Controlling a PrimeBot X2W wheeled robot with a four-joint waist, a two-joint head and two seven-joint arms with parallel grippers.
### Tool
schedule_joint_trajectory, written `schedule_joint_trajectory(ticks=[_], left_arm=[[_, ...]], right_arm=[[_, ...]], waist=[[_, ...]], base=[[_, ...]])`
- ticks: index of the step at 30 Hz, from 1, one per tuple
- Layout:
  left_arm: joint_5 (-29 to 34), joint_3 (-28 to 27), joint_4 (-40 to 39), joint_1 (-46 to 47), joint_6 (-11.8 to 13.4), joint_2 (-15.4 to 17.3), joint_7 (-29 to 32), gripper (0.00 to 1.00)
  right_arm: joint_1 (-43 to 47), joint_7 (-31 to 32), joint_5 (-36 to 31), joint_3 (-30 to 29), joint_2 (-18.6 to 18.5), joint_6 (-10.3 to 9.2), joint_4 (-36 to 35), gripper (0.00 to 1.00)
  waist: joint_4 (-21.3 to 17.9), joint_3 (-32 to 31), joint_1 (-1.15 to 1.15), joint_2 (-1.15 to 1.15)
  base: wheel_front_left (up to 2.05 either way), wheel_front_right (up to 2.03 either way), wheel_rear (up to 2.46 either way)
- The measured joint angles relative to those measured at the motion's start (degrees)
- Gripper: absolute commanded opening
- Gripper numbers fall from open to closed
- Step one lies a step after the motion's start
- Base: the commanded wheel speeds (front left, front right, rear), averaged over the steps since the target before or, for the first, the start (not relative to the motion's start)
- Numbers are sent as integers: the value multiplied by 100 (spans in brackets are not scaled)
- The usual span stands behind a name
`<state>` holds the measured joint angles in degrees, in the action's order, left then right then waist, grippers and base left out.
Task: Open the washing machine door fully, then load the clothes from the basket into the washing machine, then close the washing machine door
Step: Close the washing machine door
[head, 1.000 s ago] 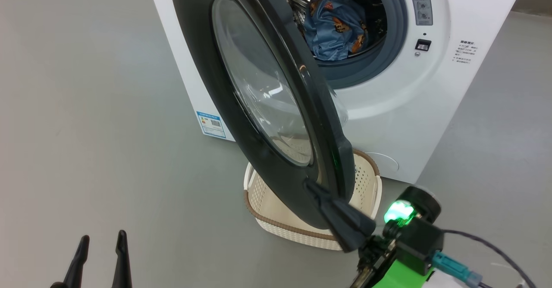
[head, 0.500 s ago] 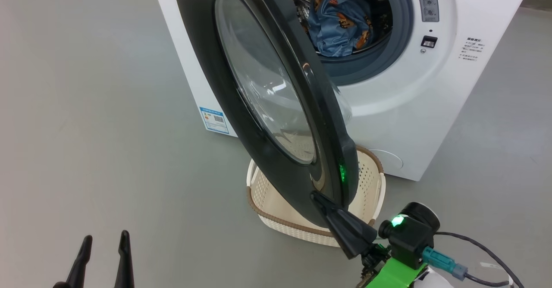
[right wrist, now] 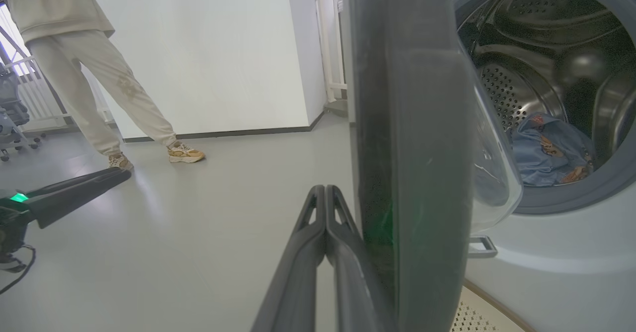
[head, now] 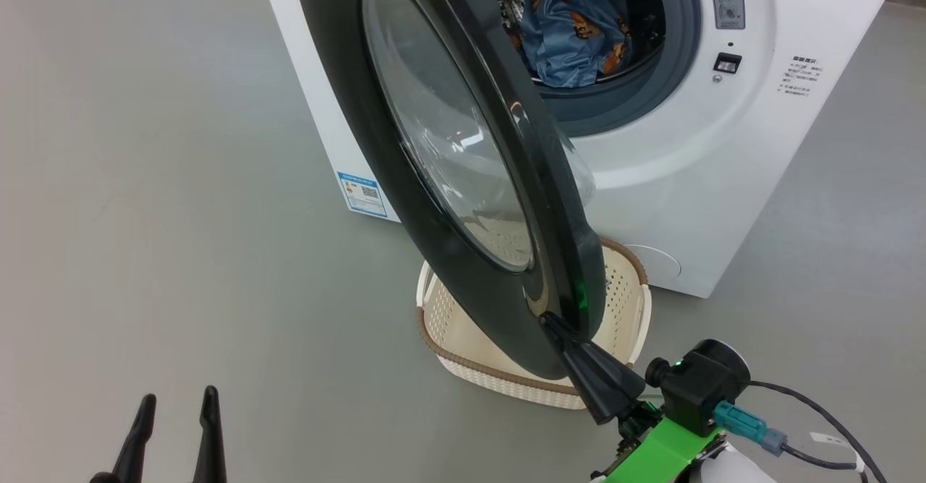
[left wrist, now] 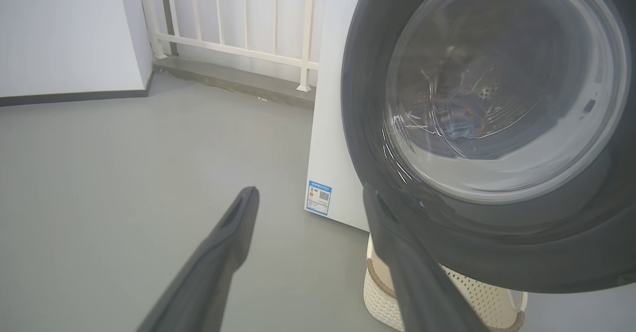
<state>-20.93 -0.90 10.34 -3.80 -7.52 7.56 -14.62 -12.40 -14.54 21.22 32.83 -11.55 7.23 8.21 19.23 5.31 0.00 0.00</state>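
Our right gripper [head: 551, 322] has its fingers pressed together, empty, tip at the lower edge of the half-open door [head: 448, 143]. Our left gripper [head: 177, 403] hangs spread wide, empty. Clothes [head: 571, 35] lie inside the washer [head: 723, 179]. The basket [head: 623, 291] sits under the door.

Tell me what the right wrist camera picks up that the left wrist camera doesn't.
Right wrist view: a person's legs by the wall, the shut right gripper beside the door seen edge-on, and the clothes seen directly in the drum. Left wrist view: the blue label and the door's window face-on. Both: the open left gripper, the washing machine, the basket, the grey floor.
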Motion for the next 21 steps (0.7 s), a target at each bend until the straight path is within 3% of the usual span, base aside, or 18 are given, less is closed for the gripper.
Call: schedule_joint_trajectory(ticks=[21], left_arm=[[0,-9,-33,37,0,-9,0,100]], right_arm=[[-274,0,-2,-666,20,27,256,0]], waist=[[-71,246,0,0]], base=[[0,0,0]])
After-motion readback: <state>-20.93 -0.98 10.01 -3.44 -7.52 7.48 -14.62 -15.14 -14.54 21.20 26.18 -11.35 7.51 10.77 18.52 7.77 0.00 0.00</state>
